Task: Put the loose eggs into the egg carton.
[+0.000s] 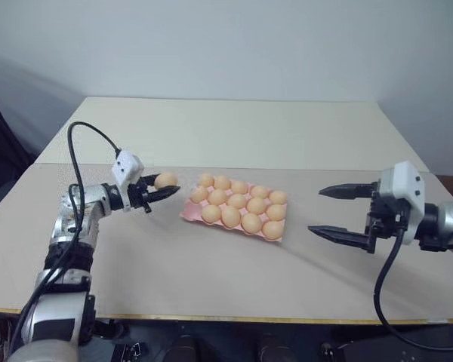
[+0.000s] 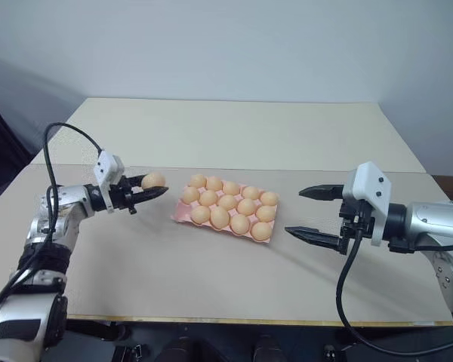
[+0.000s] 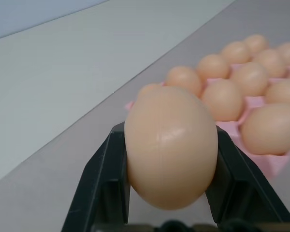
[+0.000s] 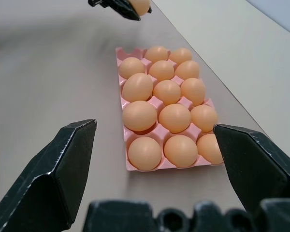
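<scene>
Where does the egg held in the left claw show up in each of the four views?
Left eye view: egg at the left claw, just left of the egg carton.
Right eye view: same spot.
Left wrist view: centre foreground, between black fingers.
Right wrist view: top edge.
Shared landmark: the carton's empty corner cup.

Smooth glossy egg (image 3: 171, 145); matt pink moulded carton (image 4: 135, 166); matt table (image 1: 211, 136).
</scene>
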You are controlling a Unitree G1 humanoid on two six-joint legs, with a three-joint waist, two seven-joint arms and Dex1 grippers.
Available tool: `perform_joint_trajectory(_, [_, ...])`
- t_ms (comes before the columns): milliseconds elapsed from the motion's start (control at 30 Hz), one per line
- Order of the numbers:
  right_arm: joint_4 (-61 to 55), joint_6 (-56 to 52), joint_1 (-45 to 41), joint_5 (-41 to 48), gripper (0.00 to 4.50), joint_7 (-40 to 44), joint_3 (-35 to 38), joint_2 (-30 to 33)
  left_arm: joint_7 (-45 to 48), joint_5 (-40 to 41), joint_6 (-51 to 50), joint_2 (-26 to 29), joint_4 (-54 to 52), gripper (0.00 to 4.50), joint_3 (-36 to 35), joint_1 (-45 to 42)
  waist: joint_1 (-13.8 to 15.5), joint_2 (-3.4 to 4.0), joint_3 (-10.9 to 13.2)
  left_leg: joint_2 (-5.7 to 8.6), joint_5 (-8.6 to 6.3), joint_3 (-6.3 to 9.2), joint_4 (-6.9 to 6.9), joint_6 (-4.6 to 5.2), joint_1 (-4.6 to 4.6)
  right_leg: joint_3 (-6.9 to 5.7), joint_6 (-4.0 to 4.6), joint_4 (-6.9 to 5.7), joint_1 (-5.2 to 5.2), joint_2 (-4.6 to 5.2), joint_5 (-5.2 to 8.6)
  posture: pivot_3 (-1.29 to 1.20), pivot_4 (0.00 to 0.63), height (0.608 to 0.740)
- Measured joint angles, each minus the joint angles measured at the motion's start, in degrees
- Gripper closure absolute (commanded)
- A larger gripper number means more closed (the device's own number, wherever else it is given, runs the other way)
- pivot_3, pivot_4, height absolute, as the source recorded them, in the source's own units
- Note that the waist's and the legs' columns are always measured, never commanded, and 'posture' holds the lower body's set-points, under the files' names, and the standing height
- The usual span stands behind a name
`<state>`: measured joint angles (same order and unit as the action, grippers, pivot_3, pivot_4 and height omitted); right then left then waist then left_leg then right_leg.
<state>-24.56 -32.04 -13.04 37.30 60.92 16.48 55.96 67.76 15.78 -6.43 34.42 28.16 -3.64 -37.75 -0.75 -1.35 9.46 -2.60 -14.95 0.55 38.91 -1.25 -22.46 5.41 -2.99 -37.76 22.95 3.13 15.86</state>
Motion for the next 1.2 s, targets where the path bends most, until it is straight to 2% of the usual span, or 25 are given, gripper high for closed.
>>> perform_joint_trajectory(133, [0.2, 0.0, -0.2, 0.0, 0.0, 0.0, -0.1, 0.0, 0.2, 0.1, -2.5, -2.2, -4.6, 2.69, 2.1, 1.6, 0.1, 0.0, 0.0, 0.0, 0.0, 0.0, 0.01, 0.0, 0.0, -0.01, 0.0, 0.05, -0.03, 0.0, 0.0, 0.0, 0.15, 0.74])
perform_joint_trajectory(300, [0.2, 0.0, 0.1, 0.0, 0.0, -0.2, 0.0, 0.0, -0.6, -1.2, -2.5, -3.5, -5.0, 2.69, 5.1, 2.1, -0.2, 0.0, 0.0, 0.0, 0.0, 0.01, 0.0, 0.01, 0.0, 0.01, 0.0, 0.05, 0.0, -0.01, 0.0, 0.0, 0.15, 0.74])
perform_joint_trajectory(400, [-0.2, 0.0, 1.1, 0.0, 0.0, -0.3, 0.1, -0.1, -1.2, -2.7, -2.4, -3.4, -4.6, 1.87, 6.3, 1.8, -0.2, 0.0, 0.0, 0.01, 0.0, 0.01, 0.0, 0.01, 0.02, 0.02, 0.0, 0.04, -0.02, -0.01, 0.0, 0.0, 0.15, 0.74])
perform_joint_trajectory(567, [-1.0, 0.0, 1.3, 0.0, 0.0, -1.4, 0.1, -0.1, -1.1, -3.2, -2.4, -3.3, -3.5, 0.15, 6.6, 1.2, -0.1, 0.0, 0.0, 0.01, 0.0, 0.01, 0.0, 0.01, 0.01, 0.01, 0.0, 0.06, -0.02, -0.01, 0.0, 0.0, 0.15, 0.74])
perform_joint_trajectory(600, [-1.1, 0.0, 1.3, 0.0, 0.0, -1.5, 0.1, -0.2, -1.1, -3.0, -2.6, -3.2, -3.6, 0.04, 6.4, 1.1, -0.1, 0.0, 0.0, 0.01, 0.0, 0.01, 0.0, 0.01, 0.0, 0.01, 0.0, 0.07, -0.02, -0.01, 0.0, 0.0, 0.15, 0.74])
perform_joint_trajectory(733, [-1.3, 0.0, 1.3, 0.0, 0.0, -1.8, 0.1, -0.3, -0.5, -0.9, -5.3, -1.3, -6.5, 0.04, 4.9, 1.0, -0.2, -0.01, 0.0, 0.0, 0.0, 0.01, -0.01, 0.01, -0.01, 0.01, 0.0, 0.05, 0.0, -0.01, 0.0, 0.0, 0.15, 0.74])
perform_joint_trajectory(867, [-1.2, 0.0, 1.1, 0.0, 0.0, -2.0, 0.0, -0.6, 1.2, 3.5, -10.0, 4.5, -12.8, 0.04, 0.8, 2.7, -0.7, 0.0, 0.0, -0.03, 0.0, 0.0, -0.03, 0.01, 0.01, 0.03, 0.0, 0.04, 0.02, -0.02, 0.0, 0.0, 0.15, 0.74])
perform_joint_trajectory(1000, [-0.6, 0.0, 0.6, 0.0, 0.0, -1.9, -0.2, -0.9, 2.3, 8.1, -16.6, 12.0, -18.8, 0.04, -5.1, 7.2, -1.2, 0.0, 0.0, -0.03, 0.0, 0.0, -0.03, 0.01, 0.03, 0.02, -0.01, 0.05, -0.01, 0.0, 0.01, 0.0, 0.15, 0.74])
perform_joint_trajectory(1200, [0.9, 0.1, 0.6, 0.0, 0.0, -0.8, -0.4, -1.2, 2.0, 14.8, -25.1, 19.5, -30.8, 0.04, -14.6, 18.7, -1.4, 0.0, 0.0, -0.07, 0.0, -0.01, -0.07, 0.0, 0.03, 0.0, -0.01, 0.1, 0.0, 0.0, 0.01, 0.0, 0.15, 0.74])
